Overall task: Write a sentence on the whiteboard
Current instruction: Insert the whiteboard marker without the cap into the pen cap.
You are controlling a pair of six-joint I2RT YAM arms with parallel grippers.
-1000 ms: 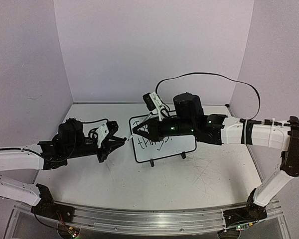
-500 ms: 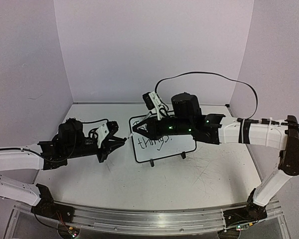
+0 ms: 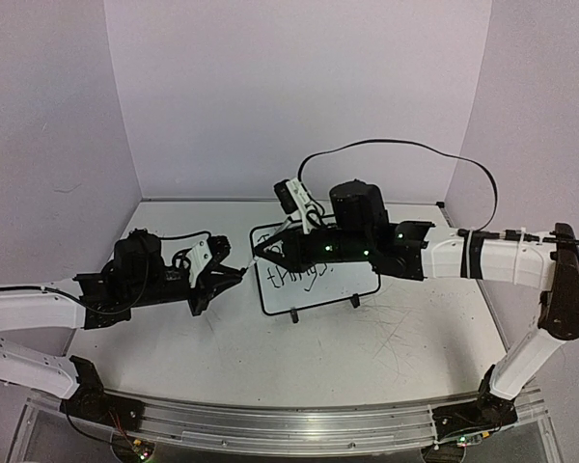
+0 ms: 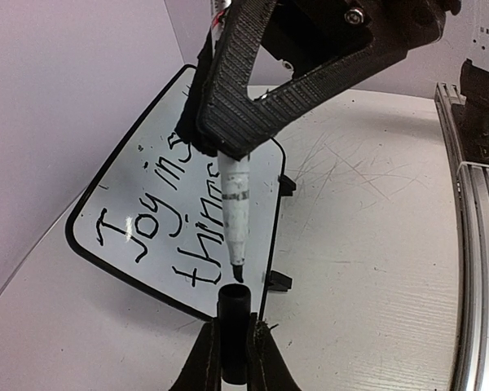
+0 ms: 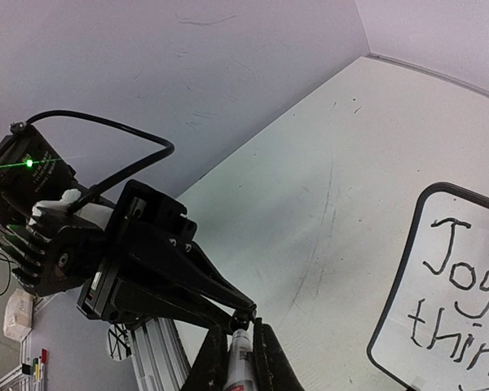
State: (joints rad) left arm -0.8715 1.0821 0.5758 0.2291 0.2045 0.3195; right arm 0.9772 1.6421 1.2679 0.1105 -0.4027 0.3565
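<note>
The whiteboard (image 3: 359, 279) stands on its two black feet at mid-table, and the black handwritten sentence (image 4: 151, 213) on it is partly hidden by the marker. My right gripper (image 3: 261, 253) is shut on a white marker (image 4: 235, 204). The marker's black tip hangs just above the open mouth of a black marker cap (image 4: 234, 330). My left gripper (image 4: 235, 324) is shut on that cap, left of the board. The right wrist view shows the marker (image 5: 241, 362) between my right fingers, the left gripper (image 5: 246, 313) meeting it tip to tip, and the whiteboard (image 5: 391, 326) at the right edge.
The white tabletop (image 3: 367, 338) is scratched in front of the board. Lilac walls close in the back and both sides. An aluminium rail (image 3: 299, 424) runs along the near edge. A black cable (image 3: 405, 145) loops above the right arm.
My right gripper with the marker has edged slightly left toward the cap. The left arm has stayed where it was.
</note>
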